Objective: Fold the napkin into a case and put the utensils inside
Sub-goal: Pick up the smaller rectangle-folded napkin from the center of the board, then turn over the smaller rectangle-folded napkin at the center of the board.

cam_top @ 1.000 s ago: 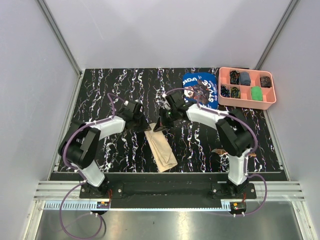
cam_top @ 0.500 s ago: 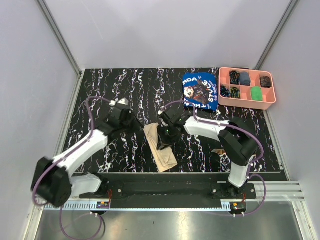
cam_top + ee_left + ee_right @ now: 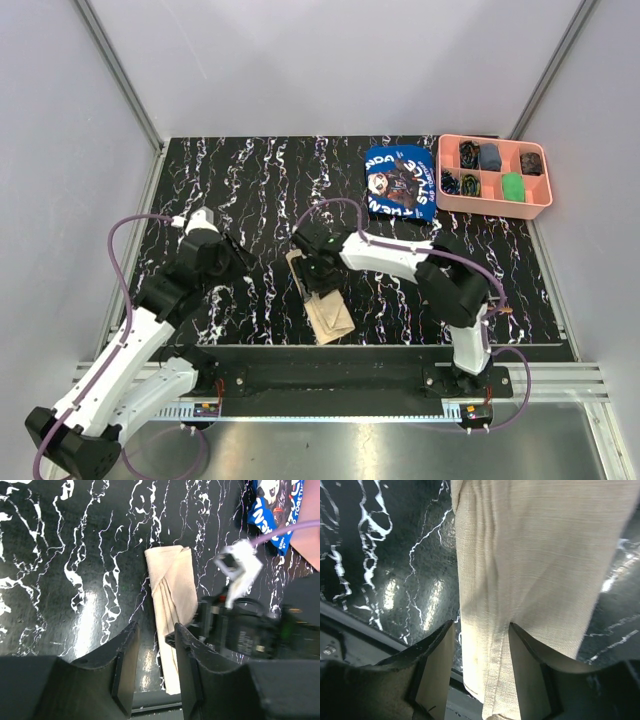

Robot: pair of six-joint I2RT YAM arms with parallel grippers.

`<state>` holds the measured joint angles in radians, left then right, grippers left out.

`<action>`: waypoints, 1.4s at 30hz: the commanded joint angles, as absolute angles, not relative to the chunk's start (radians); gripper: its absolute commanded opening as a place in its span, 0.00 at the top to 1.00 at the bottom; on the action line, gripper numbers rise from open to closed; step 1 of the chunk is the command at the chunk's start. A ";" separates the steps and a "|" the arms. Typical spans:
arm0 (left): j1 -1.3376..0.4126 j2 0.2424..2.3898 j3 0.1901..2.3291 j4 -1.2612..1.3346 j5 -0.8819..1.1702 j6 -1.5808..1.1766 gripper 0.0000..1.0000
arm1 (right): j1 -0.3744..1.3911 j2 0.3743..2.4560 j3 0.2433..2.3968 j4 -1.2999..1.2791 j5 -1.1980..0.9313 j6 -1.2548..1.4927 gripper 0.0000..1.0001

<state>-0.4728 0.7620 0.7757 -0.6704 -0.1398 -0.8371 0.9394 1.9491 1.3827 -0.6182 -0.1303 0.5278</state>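
**End effectors parted at a folded beige packet**

Right end effector (image 3: 318, 272) hangs low over the plain beige cloth packet (image 3: 327, 312), a narrow layered oblong lying flat on the black, white-veined counter (image 3: 250, 180). Its two fingers stand apart. In the right wrist view woven cloth fills the gap between them, though that close angle does not show whether the tips press the fabric.

In the overhead view the packet's long axis runs nearly front to back, tilted a little. Its far end leans to the left. Its near end leans to the right and lies close to the counter's near edge. The left wrist view shows lengthwise creases where the layers overlap.

The left end effector (image 3: 226, 262) sits just left of the packet, its fingers apart with nothing gripped between them. At the far right a blue printed cloth (image 3: 400, 180) lies beside a pink compartment tray (image 3: 495, 206), both well apart from the packet.
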 commanded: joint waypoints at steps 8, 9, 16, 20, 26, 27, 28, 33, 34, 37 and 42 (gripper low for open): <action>-0.463 0.696 0.749 -0.703 -0.141 -0.815 0.60 | 1.046 2.143 1.626 -0.889 0.112 0.560 0.45; -0.462 0.693 0.747 -0.703 -0.140 -0.813 0.59 | 1.054 2.175 1.664 -0.911 0.129 0.561 0.49; -0.454 0.678 0.735 -0.703 -0.127 -0.802 0.58 | 1.111 2.270 1.767 -1.035 0.239 0.601 0.54; -0.451 0.673 0.730 -0.703 -0.115 -0.804 0.58 | 1.118 2.283 1.813 -1.060 0.287 0.612 0.81; -0.442 0.680 0.747 -0.721 -0.118 -0.798 0.57 | 1.112 2.189 1.905 -1.013 0.203 0.577 1.00; -0.440 0.686 0.756 -0.724 -0.120 -0.793 0.57 | 1.105 2.169 1.904 -0.985 0.155 0.571 1.00; -0.439 0.690 0.762 -0.732 -0.121 -0.792 0.57 | 1.083 2.143 1.896 -0.926 0.073 0.572 1.00; -0.436 0.709 0.785 -0.741 -0.129 -0.792 0.57 | 0.979 1.976 1.709 -0.656 -0.277 0.598 1.00; -0.436 0.712 0.788 -0.742 -0.129 -0.793 0.57 | 0.962 1.942 1.628 -0.543 -0.382 0.630 1.00; -0.436 0.732 0.798 -0.742 -0.124 -0.801 0.57 | 0.888 1.914 1.470 -0.268 -0.616 0.714 1.00; -0.436 0.768 0.801 -0.741 -0.120 -0.811 0.58 | 0.816 1.971 1.330 0.152 -0.875 0.871 1.00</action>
<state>-0.4400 0.7444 0.7570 -0.7628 -0.1280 -0.8097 0.8349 1.9278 1.4193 -0.2924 -0.5476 0.7128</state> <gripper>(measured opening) 0.427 0.025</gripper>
